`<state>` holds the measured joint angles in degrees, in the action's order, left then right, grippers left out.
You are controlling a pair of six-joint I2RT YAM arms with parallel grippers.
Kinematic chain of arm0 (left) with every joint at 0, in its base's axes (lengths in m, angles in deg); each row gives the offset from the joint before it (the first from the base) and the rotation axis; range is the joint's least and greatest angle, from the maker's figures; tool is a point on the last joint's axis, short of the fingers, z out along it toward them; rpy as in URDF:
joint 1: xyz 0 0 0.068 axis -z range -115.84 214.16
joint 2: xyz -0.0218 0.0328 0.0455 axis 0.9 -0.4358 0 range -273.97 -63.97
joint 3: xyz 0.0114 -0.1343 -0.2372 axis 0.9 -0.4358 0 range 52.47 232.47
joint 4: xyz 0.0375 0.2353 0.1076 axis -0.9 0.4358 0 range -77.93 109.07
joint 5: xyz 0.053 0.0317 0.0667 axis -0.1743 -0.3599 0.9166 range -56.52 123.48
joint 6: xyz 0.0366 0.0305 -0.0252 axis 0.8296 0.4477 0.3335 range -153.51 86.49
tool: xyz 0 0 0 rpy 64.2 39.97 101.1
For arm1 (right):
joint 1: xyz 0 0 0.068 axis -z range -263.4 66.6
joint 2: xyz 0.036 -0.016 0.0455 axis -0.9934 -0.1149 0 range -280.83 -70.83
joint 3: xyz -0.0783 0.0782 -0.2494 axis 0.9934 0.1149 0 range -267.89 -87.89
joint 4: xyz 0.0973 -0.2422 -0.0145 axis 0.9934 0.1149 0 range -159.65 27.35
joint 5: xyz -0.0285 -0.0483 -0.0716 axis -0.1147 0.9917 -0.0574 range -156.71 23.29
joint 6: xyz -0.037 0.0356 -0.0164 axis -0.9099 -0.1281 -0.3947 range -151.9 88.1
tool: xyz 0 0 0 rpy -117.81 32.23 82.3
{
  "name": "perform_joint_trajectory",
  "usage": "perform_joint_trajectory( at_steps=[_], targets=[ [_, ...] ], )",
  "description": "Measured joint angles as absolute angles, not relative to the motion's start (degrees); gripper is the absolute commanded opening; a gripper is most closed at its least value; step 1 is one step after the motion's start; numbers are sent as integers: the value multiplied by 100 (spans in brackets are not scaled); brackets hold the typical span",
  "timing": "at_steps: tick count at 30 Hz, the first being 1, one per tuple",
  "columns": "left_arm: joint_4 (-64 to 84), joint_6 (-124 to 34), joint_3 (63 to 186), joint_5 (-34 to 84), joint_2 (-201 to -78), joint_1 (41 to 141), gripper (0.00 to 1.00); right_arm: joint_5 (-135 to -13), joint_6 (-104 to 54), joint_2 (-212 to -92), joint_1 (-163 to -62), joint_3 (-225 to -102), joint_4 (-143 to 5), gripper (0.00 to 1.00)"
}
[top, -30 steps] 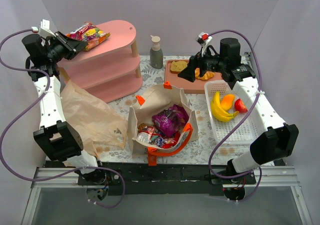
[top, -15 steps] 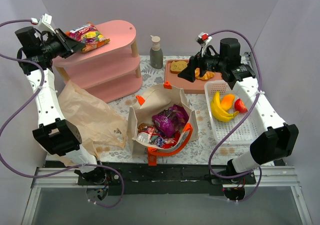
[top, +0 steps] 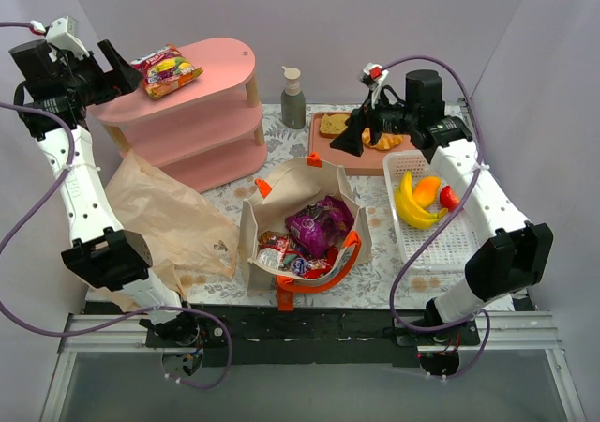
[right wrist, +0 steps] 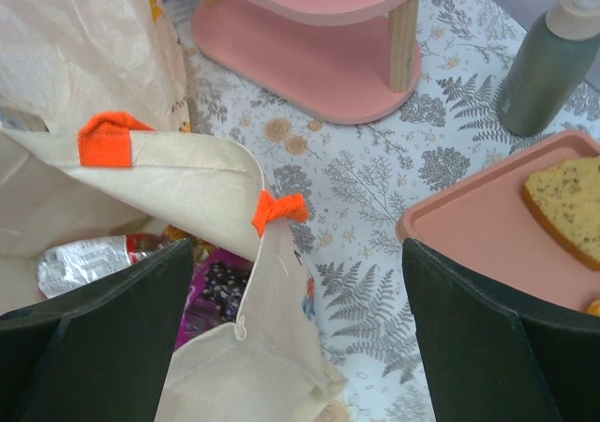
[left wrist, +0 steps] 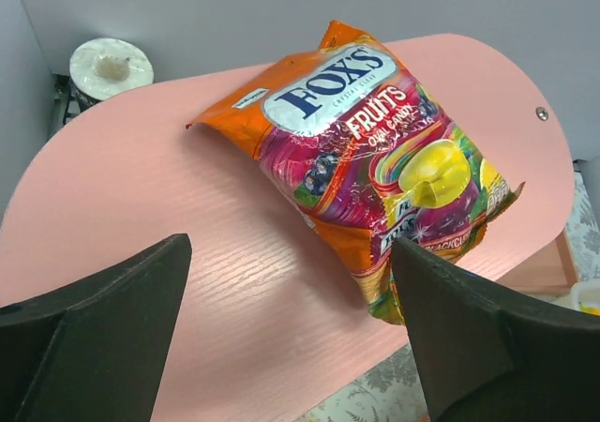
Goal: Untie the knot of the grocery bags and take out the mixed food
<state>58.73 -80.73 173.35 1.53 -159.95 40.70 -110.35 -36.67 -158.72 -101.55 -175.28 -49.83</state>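
A shiny orange-and-purple candy packet (top: pixel 167 70) (left wrist: pixel 375 159) lies flat on the top of the pink shelf (top: pixel 211 75) (left wrist: pixel 187 206). My left gripper (top: pixel 105 66) (left wrist: pixel 291 253) is open just left of it, holding nothing. The cream canvas tote (top: pixel 272 206) (right wrist: pixel 187 173) stands open mid-table with a purple packet (top: pixel 319 225) and other packets (top: pixel 281 253) inside. The tan plastic bag (top: pixel 169 216) (right wrist: pixel 84 47) lies crumpled to its left. My right gripper (top: pixel 352 141) (right wrist: pixel 298 253) hangs open above the tote's far corner, empty.
A white basket (top: pixel 459 244) at right holds bananas (top: pixel 412 206), an orange wedge (top: pixel 427 189) and a red apple (top: pixel 451 197). A pink tray (top: pixel 347 155) (right wrist: pixel 487 244) carries bread (top: pixel 335 125) (right wrist: pixel 567 197) and a pastry (top: pixel 382 141). A grey pump bottle (top: pixel 293 98) (right wrist: pixel 548 66) stands behind.
My left gripper has opened, let go of the candy packet on the shelf top, and drawn back to the left. The right arm has shifted only slightly.
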Motion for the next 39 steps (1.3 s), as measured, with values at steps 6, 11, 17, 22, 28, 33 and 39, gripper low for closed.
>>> perform_joint_trajectory(
  at_steps=[6, 11, 17, 22, 28, 33, 39],
  targets=[
    [4950, -7929, 15980, 59, -15180, 4064, 89, -11088, -5691, -15940, -10997, -17924, -4052, 84],
    [4238, -7990, 15869, -336, -14734, 4066, 92, -10773, -7833, -15805, -12129, -17546, -3014, 82],
    [3331, -8373, 15993, -1320, -14562, 4090, 98, -10135, -9068, -15706, -12842, -16809, -2409, 93],
    [2592, -9024, 15897, -2017, -14562, 4195, 98, -9411, -9344, -15870, -12861, -16654, -2496, 96],
    [2205, -9411, 15784, -2371, -14562, 4256, 98, -8395, -9625, -16170, -12971, -16038, -2981, 85],
    [1821, -9693, 15740, -2522, -14562, 4267, 98, -8021, -9776, -16218, -13051, -15784, -3123, 7],
    [1252, -10183, 15480, -2601, -14562, 4335, 98, -7945, -9735, -16071, -13043, -15793, -3097, 1]
  ],
)
